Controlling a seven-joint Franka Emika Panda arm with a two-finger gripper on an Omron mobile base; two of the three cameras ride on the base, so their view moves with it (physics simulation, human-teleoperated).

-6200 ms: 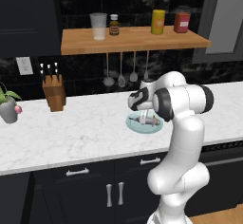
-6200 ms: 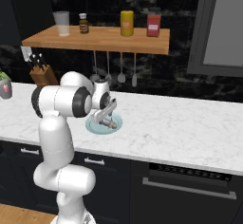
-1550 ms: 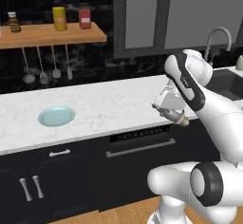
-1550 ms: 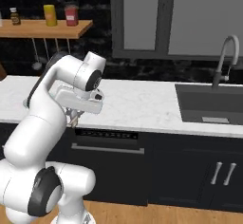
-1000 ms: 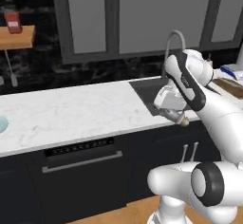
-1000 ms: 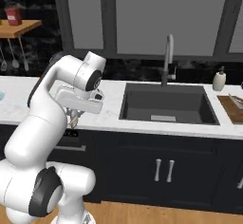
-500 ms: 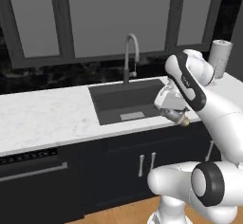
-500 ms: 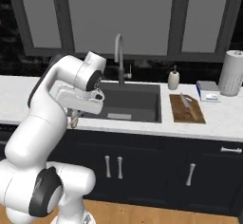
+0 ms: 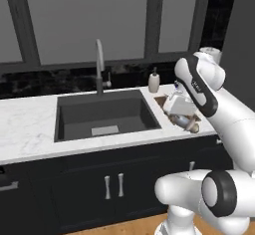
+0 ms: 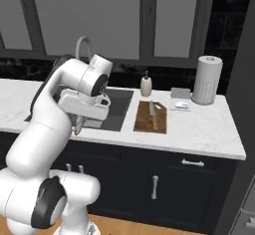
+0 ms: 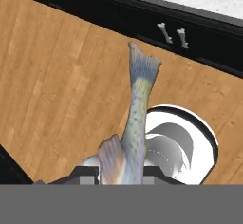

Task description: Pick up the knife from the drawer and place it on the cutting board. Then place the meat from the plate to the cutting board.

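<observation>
My gripper point(image 9: 182, 121) is shut on the meat point(image 9: 188, 124), a greyish speckled fish-shaped piece held over the counter's front edge, right of the sink. In the hand view the meat point(image 11: 136, 116) sticks up from between the two fingertips point(image 11: 88, 172), tail end away from the hand. From the right base view the gripper point(image 10: 78, 125) hangs in front of the sink with the meat point(image 10: 77, 126) dangling. The reddish-brown cutting board point(image 10: 151, 117) lies on the counter to the gripper's right, and the knife point(image 10: 153, 110) rests on it. The plate and the drawer are out of view.
A black sink point(image 9: 105, 115) with a curved faucet point(image 9: 99, 65) sits left of the board. Behind the board stand a soap bottle point(image 10: 146, 86), a small dish with a sponge point(image 10: 180, 104) and a paper towel roll point(image 10: 207, 80). Black cabinet doors point(image 10: 154, 186) run below the counter.
The whole scene has slid left as the base drove right along the counter; the sink and cutting board have come closer. The arm keeps its pose with the meat in its grip.
</observation>
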